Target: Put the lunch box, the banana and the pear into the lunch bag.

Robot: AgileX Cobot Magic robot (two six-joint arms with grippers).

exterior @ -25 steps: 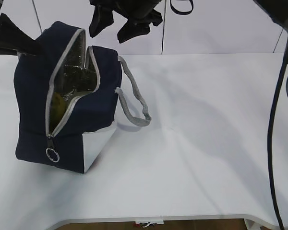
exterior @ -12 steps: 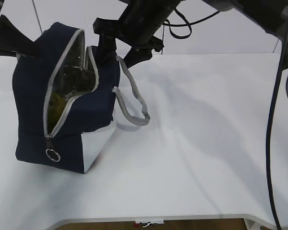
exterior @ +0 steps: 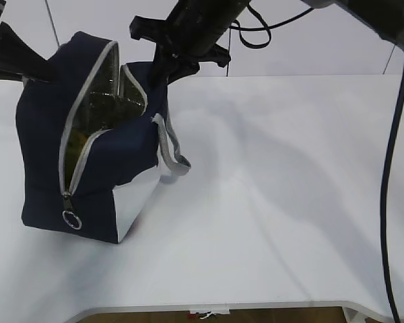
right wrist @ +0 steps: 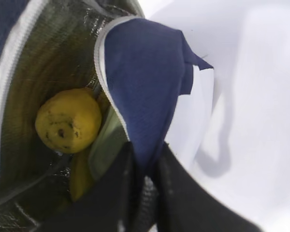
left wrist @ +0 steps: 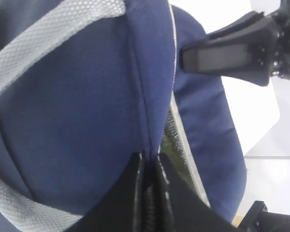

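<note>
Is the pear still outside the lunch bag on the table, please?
No, the pear lies inside the open lunch bag, against its silvery lining.

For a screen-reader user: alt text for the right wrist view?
The right tool pinches the navy flap of the open lunch bag. Inside its silvery lining sit the yellow pear, part of the banana and the pale green lunch box.

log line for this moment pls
stage: fruit in bag | left hand: shut on bag fabric | right hand: shut on bag flap | pear: inside bag | zipper: open
</note>
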